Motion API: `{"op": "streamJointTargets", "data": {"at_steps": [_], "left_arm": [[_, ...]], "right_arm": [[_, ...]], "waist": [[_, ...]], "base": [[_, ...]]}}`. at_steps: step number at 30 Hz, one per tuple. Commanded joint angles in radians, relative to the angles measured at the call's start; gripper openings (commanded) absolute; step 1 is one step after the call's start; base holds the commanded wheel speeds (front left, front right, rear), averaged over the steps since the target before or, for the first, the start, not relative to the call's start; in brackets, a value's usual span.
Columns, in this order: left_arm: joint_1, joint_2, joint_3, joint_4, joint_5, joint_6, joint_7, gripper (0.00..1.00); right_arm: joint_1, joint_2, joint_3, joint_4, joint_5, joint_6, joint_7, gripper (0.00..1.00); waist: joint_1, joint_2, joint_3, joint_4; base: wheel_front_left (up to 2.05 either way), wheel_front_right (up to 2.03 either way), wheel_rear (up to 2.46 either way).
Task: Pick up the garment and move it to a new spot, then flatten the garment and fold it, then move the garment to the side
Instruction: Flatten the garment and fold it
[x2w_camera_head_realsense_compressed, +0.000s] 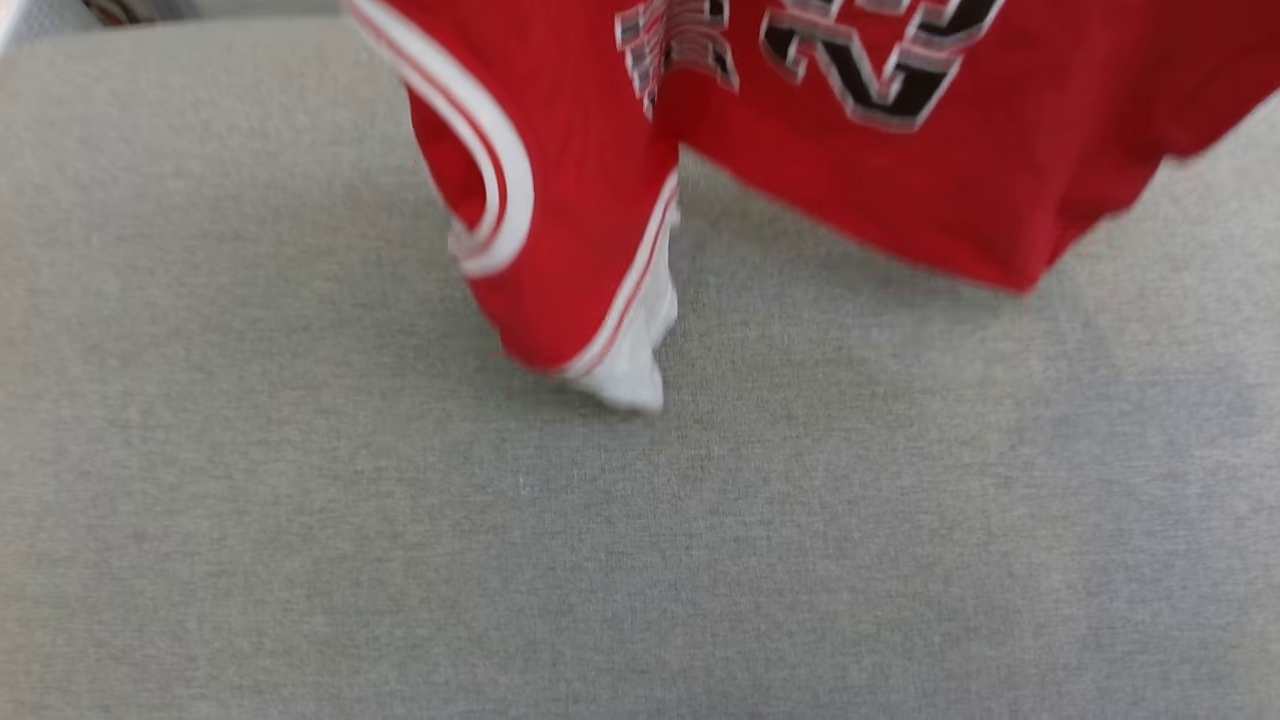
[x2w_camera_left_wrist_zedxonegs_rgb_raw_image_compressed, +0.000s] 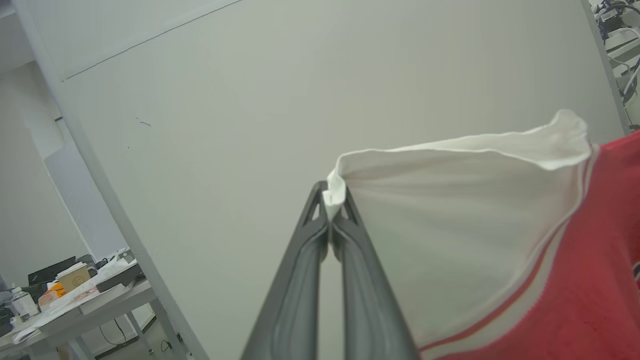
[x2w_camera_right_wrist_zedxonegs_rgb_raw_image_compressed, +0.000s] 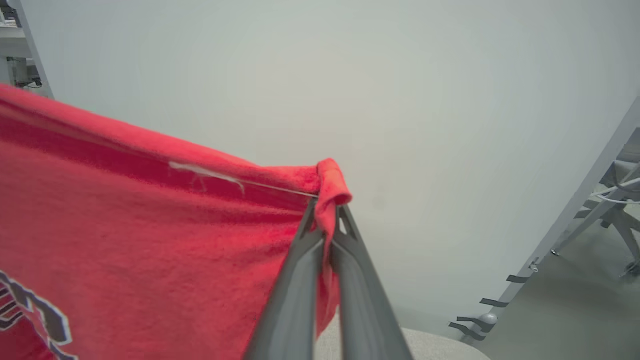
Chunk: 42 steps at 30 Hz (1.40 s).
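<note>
The garment (x2w_camera_head_realsense_compressed: 900, 150), a red jersey with white striped trim and black block lettering, hangs in the air over the grey table (x2w_camera_head_realsense_compressed: 400, 560). Its lowest white sleeve tip reaches down near the table surface. In the left wrist view my left gripper (x2w_camera_left_wrist_zedxonegs_rgb_raw_image_compressed: 331, 202) is shut on the edge of a white sleeve of the garment (x2w_camera_left_wrist_zedxonegs_rgb_raw_image_compressed: 450, 210). The right wrist view has my right gripper (x2w_camera_right_wrist_zedxonegs_rgb_raw_image_compressed: 327, 210) shut on a folded red edge of the garment (x2w_camera_right_wrist_zedxonegs_rgb_raw_image_compressed: 150, 240), which stretches away to that view's left.
A pale wall panel (x2w_camera_left_wrist_zedxonegs_rgb_raw_image_compressed: 300, 90) stands behind the held cloth. A cluttered side table (x2w_camera_left_wrist_zedxonegs_rgb_raw_image_compressed: 75, 300) with a cup and papers sits low at the left of the left wrist view. Chair legs (x2w_camera_right_wrist_zedxonegs_rgb_raw_image_compressed: 600, 220) show at the right of the right wrist view.
</note>
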Motion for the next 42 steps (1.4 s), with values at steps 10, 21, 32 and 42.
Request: {"op": "streamJointTargets", "data": {"at_steps": [10,21,32,42], "left_arm": [[-0.541,-0.019,-0.113,0.327,0.114,-0.098,0.000,0.00],[-0.959,-0.126,-0.239,0.756,0.251,-0.114,-0.236,0.00],[-0.852,-0.208,-0.304,0.992,0.219,-0.116,-0.459,0.00],[-0.454,-0.309,-0.343,0.973,0.135,-0.086,-0.538,0.00]], "right_arm": [[-0.418,-0.023,0.086,0.270,-0.103,-0.001,-0.141,0.00],[-0.752,0.053,0.144,0.613,-0.245,-0.001,-0.373,0.00],[-0.713,0.109,0.227,0.775,-0.237,-0.001,-0.535,0.00],[-0.501,0.123,0.345,0.808,-0.175,-0.001,-0.644,0.00]], "waist": [[0.0000,-0.0001,0.349,-0.020],[0.0000,-0.0001,0.453,-0.025],[0.0000,-0.0001,0.452,0.001],[0.0000,-0.0001,0.361,0.033]], "base": [[0.00,0.00,0.00],[0.00,0.00,0.00],[0.00,0.00,0.00],[0.00,0.00,0.00]]}}
